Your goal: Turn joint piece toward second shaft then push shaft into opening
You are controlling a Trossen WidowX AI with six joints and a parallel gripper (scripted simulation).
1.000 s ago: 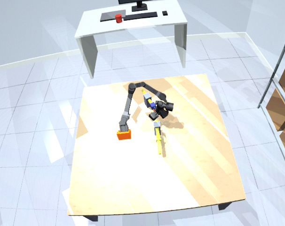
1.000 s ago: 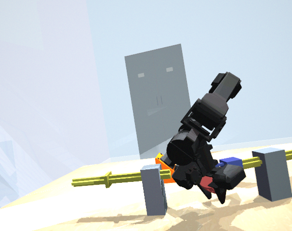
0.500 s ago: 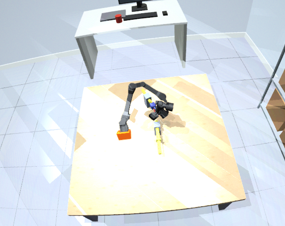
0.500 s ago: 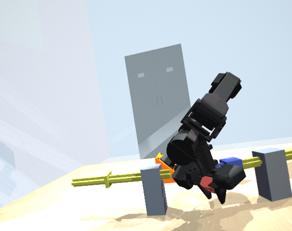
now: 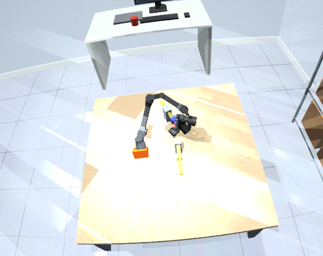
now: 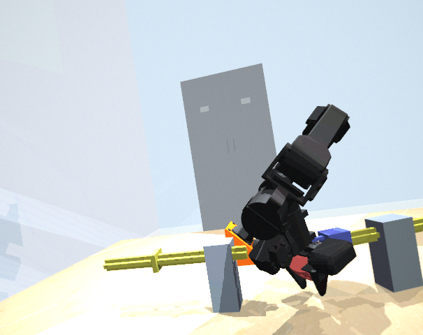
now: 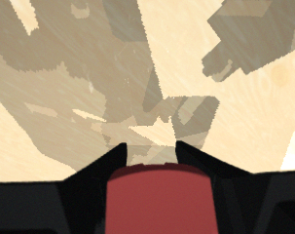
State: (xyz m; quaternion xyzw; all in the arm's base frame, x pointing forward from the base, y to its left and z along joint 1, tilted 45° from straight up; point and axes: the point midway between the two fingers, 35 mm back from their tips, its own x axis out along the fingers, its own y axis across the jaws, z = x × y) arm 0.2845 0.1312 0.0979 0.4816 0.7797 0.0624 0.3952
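Observation:
The red joint piece point(image 6: 299, 264) point(image 7: 162, 205) is between the fingers of my gripper point(image 6: 313, 289) point(image 7: 151, 146), which is shut on it. The blue hinge part point(image 5: 172, 119) point(image 6: 336, 234) joins it to the fixed yellow shaft point(image 5: 162, 103) point(image 6: 363, 235) in its grey block point(image 5: 167, 113) point(image 6: 406, 252). The second yellow shaft point(image 5: 180, 166) point(image 6: 132, 262) runs through the other grey block point(image 5: 178, 148) point(image 6: 217, 277). Its collar stands out beyond the block's outer side, and a short end sticks out towards the gripper. The fingers hide most of the joint piece, so I cannot tell where its opening points.
The arm's orange base point(image 5: 140, 152) stands on the wooden table point(image 5: 123, 209), left of the shafts. The arm links arch over behind the fixed shaft's block. The gripper body hangs close to the second shaft's inner end. A white desk point(image 5: 106, 31) stands far behind.

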